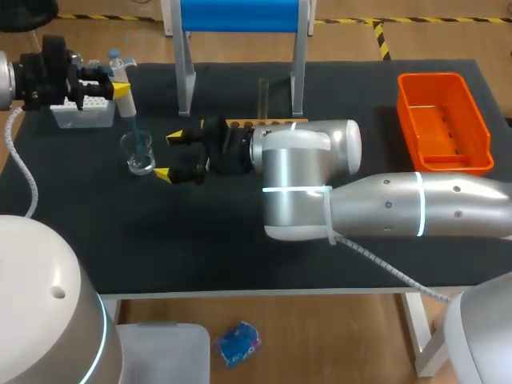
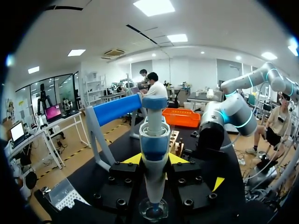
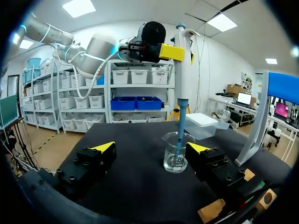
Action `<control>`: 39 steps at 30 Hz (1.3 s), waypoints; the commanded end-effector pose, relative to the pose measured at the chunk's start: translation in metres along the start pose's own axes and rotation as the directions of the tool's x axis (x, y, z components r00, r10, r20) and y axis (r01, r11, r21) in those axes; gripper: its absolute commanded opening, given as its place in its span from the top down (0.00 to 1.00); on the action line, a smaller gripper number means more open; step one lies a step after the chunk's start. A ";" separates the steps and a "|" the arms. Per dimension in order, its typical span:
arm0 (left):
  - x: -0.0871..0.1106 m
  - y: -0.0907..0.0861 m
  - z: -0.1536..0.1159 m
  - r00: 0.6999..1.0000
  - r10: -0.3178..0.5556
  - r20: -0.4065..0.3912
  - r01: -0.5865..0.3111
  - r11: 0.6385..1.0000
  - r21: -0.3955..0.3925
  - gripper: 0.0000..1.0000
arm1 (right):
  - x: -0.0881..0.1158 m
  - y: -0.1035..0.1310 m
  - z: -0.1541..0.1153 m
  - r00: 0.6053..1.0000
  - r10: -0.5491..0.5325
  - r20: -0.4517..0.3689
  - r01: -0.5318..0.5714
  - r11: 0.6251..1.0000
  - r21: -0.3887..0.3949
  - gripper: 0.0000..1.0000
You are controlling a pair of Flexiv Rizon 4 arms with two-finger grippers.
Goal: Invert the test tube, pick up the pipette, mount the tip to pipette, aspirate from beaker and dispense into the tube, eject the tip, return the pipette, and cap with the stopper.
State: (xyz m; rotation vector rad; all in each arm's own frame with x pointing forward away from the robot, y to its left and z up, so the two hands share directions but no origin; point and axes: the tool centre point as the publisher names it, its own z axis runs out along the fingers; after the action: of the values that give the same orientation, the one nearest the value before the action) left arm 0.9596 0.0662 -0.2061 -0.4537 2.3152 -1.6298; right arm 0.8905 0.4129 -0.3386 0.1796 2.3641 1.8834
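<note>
My left gripper (image 1: 118, 86) (image 2: 155, 159) is shut on the white and blue pipette (image 1: 120, 76) (image 2: 154, 140) (image 3: 183, 65), held upright at the table's far left. The pipette's blue tip (image 1: 134, 132) (image 3: 180, 133) dips into the glass beaker (image 1: 138, 153) (image 2: 153, 210) (image 3: 177, 152) directly below. My right gripper (image 1: 170, 156) (image 3: 151, 148) is open and low over the table, with the beaker just ahead of its fingertips, untouched. A clear test tube (image 1: 262, 94) stands upright in the wooden rack (image 1: 268, 122) (image 2: 175, 142), behind my right wrist.
A white tip box (image 1: 80, 114) (image 3: 202, 122) sits at the far left, under my left arm. A blue-topped metal stand (image 1: 240, 48) (image 2: 114, 109) rises at the back middle. An orange bin (image 1: 444, 120) (image 2: 182, 116) lies at the back right.
</note>
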 end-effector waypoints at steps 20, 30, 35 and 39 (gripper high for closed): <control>-0.004 0.002 0.001 1.000 -0.005 -0.003 0.005 1.000 -0.001 1.00 | 0.001 -0.001 0.002 1.000 -0.001 0.008 0.001 1.000 -0.002 0.00; -0.004 0.002 0.001 1.000 -0.005 -0.003 0.005 1.000 -0.001 1.00 | -0.004 0.067 -0.047 0.998 -0.057 0.000 0.057 0.998 0.003 0.00; -0.004 0.002 0.001 1.000 -0.005 -0.003 0.005 1.000 -0.001 1.00 | -0.015 0.112 -0.072 0.998 -0.060 0.006 0.060 0.997 0.051 0.00; -0.004 0.002 0.001 1.000 -0.005 -0.003 0.005 1.000 -0.001 1.00 | -0.029 0.140 -0.082 1.000 -0.024 0.005 0.024 0.998 0.056 0.00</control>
State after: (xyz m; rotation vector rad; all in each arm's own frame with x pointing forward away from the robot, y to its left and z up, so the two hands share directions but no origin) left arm 0.9630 0.0676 -0.2082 -0.4596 2.3199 -1.6319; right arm 0.9040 0.3885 -0.2154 0.1901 2.2784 1.8489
